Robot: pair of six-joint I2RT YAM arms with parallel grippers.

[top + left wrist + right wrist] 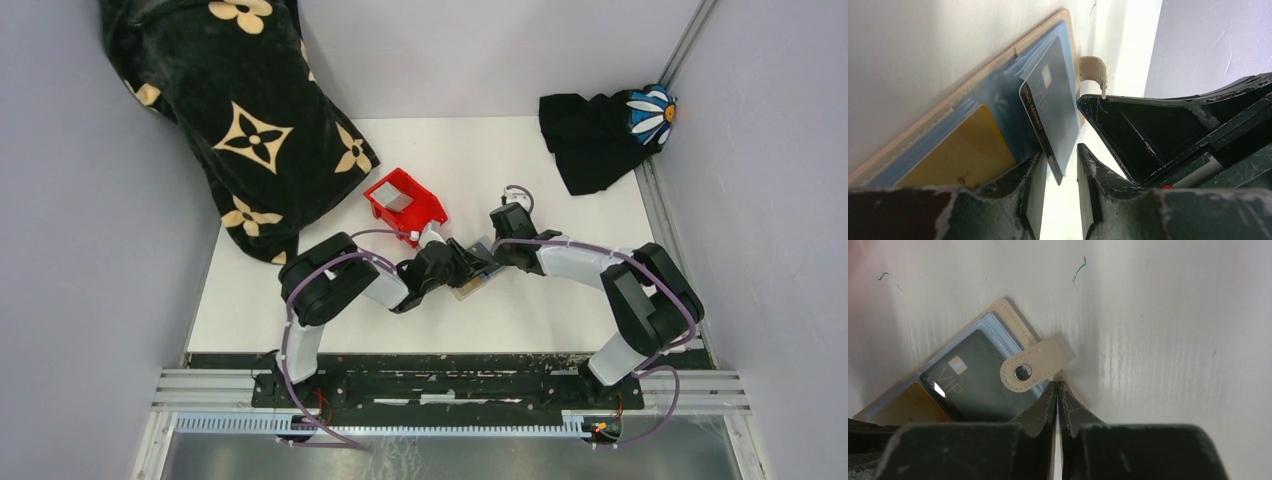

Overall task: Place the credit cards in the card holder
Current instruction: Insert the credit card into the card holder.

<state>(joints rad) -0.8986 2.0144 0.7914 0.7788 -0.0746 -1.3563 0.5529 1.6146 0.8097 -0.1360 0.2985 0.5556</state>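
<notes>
Left wrist view: insert step, VIP card (1050,100) half in card holder (998,60), L gripper (1057,172) jaws slack round its free end, R gripper (1057,390) jaws shut on nothing by holder edge; next, prob. nudge card home.

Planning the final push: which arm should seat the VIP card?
Left, probably. The VIP card ends between the fingers of the left end effector; the right end effector is shut at the edge of the card holder.

Jaws of left gripper (1060,152) slightly parted; right gripper (1056,386) jaws pressed together; grippers nearly meeting.
</notes>
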